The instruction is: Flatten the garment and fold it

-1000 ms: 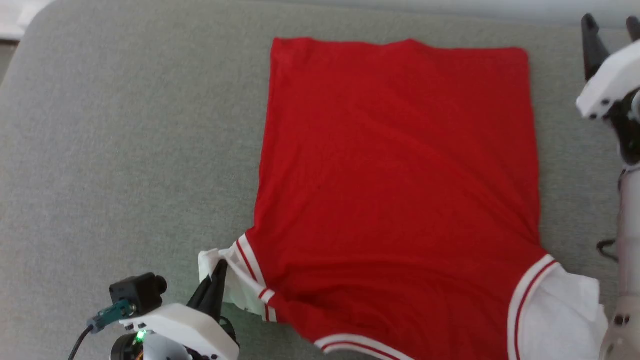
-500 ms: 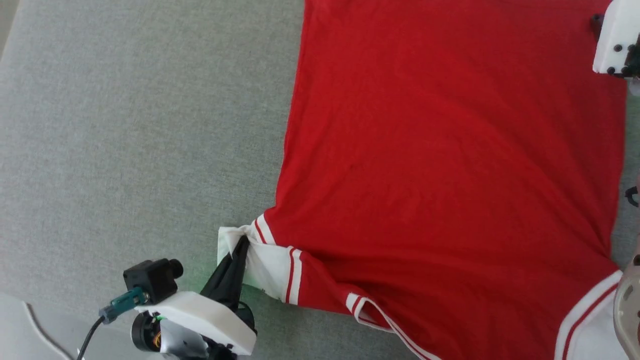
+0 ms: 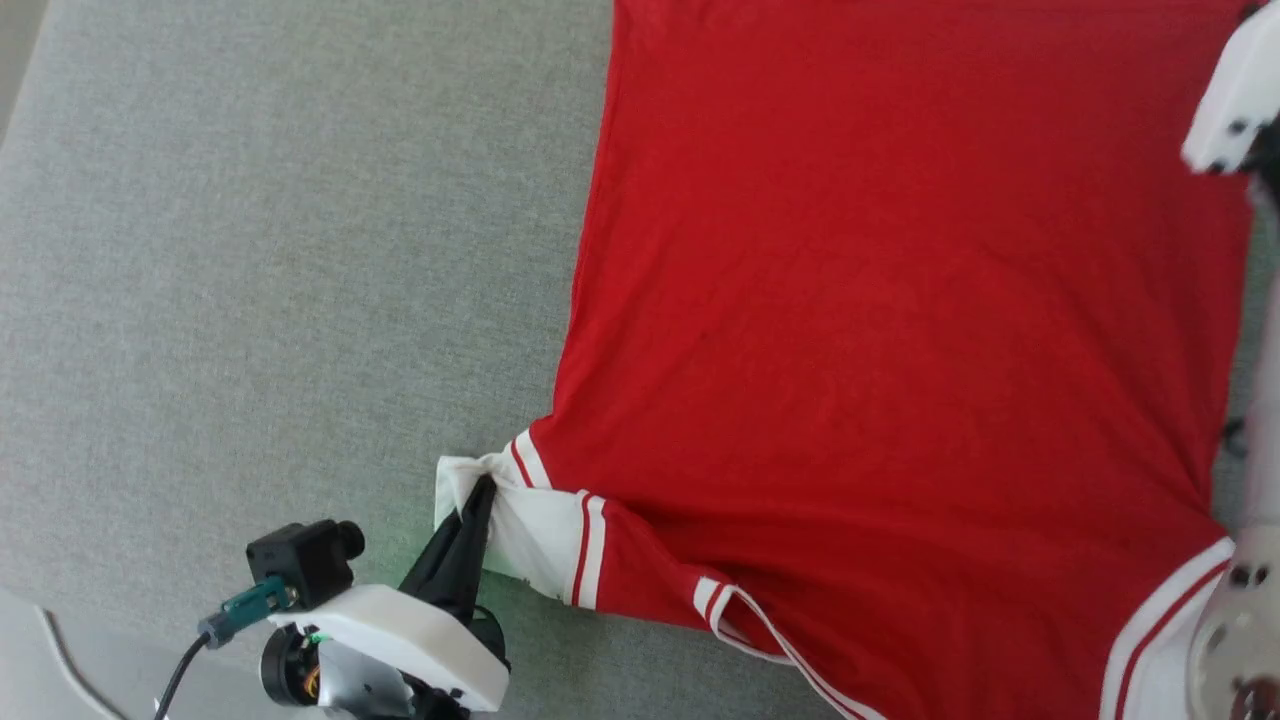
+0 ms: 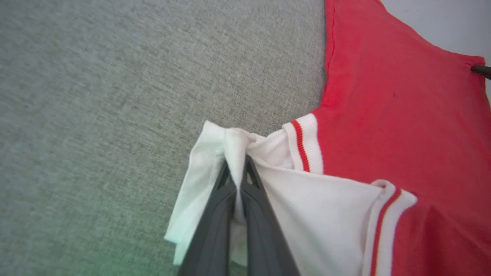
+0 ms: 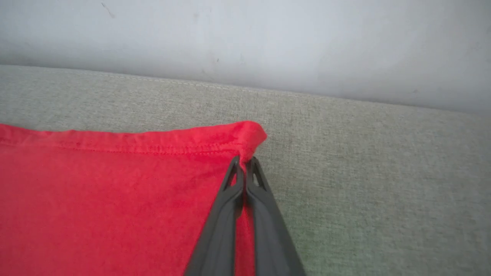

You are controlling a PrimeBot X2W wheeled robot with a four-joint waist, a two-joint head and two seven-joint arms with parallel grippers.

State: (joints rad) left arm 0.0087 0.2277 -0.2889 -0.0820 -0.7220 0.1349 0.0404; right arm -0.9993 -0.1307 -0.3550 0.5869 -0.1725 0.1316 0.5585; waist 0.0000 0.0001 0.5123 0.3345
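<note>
One grey fabric surface point(image 3: 250, 250) carries everything, with a pale wall point(image 5: 245, 38) behind its far edge. Garment point(image 3: 900, 350) lies spread on it, plain red side up, no lettering showing, collar end toward the robot and hem far, running out of the head view at top and right. Body panel mostly flat with soft diagonal wrinkles pulling toward the near left, probably from tension between the two grips. Near-right white sleeve point(image 3: 1150, 650) lies flat by the right arm, untouched. Near-left white sleeve point(image 4: 307, 207) is bunched and drawn outward, its striped cuff point(image 4: 305, 143) folded over. Far hem corner point(image 5: 249, 134) is lifted a little and curled. Left gripper point(image 4: 238, 170) sits at the sleeve's outer edge, its fingers point(image 4: 218, 214) pressed together pinching a pleat of white cloth. Right gripper point(image 5: 244, 163) is at the far right hem corner, fingers point(image 5: 222, 214) closed on the red fabric just under the stitched hem. Judgement: opposite diagonal ends are held so the cloth can be stretched taut and smoothed, meaning the flattening stage, with folding not started. Sleeve grip is on a gathered bit, so it may need re-laying flat once let go. Hem pinch looks shallow and could slip under a hard pull.
</note>
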